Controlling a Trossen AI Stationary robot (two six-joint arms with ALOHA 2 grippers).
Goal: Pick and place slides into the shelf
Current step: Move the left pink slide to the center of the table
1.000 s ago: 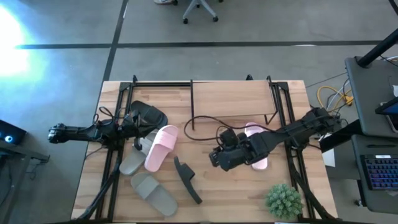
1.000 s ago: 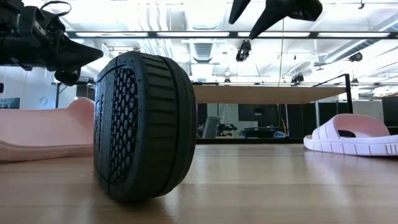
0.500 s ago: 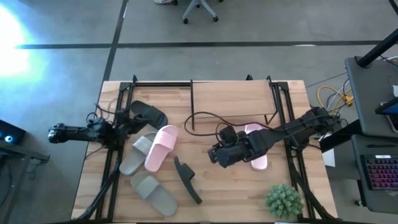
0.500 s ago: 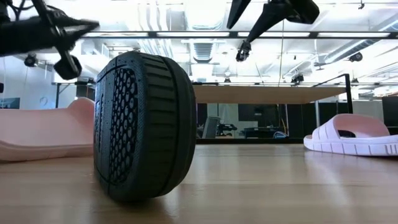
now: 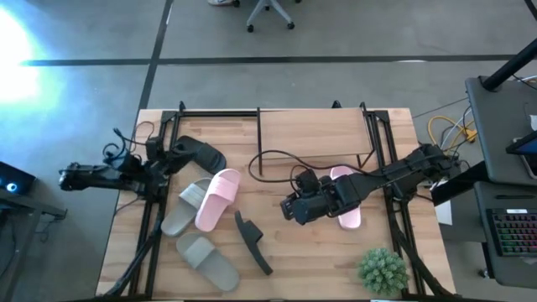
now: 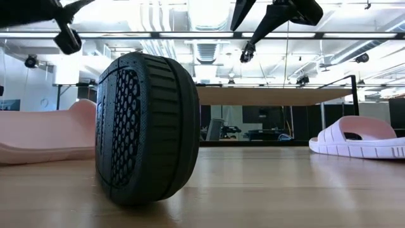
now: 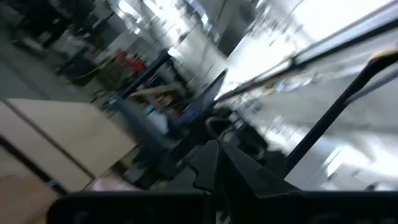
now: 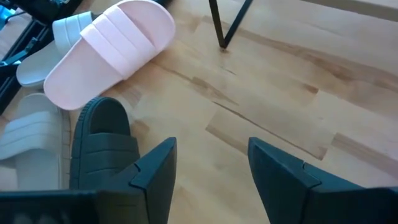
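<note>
At the far left of the high view the left gripper [image 5: 172, 153] sits pressed together and empty near the surface's [image 5: 319, 260] left edge, just beside the black slide [image 5: 200, 154] that lies flat there. Next come a pale grey slide [image 5: 182, 205] with a pink slide [image 5: 217, 198] leaning across it, and a second grey slide [image 5: 206, 261] nearer the front. In the middle lies the other black slide [image 5: 252, 242], tipped on its edge. The right gripper [image 5: 293, 210] hovers just beside it with its fingers part open and nothing between them; the second pink slide [image 5: 346, 205] lies under that arm. The shelf [image 5: 312, 137] stands at the back, and no slide is on it yet.

The step in hand looks to be the pick of the flat black slide by the left gripper. To do it well, the gripper should come down with one finger on each side of the strap or the sole's edge, closing only once it is centred, then lift clear of the shelf's thin frame before moving back.

Against the earlier frame, the left gripper has risen and tilted up, hardly moving sideways. The right gripper has shifted little, and the slides lie as they did.
</note>
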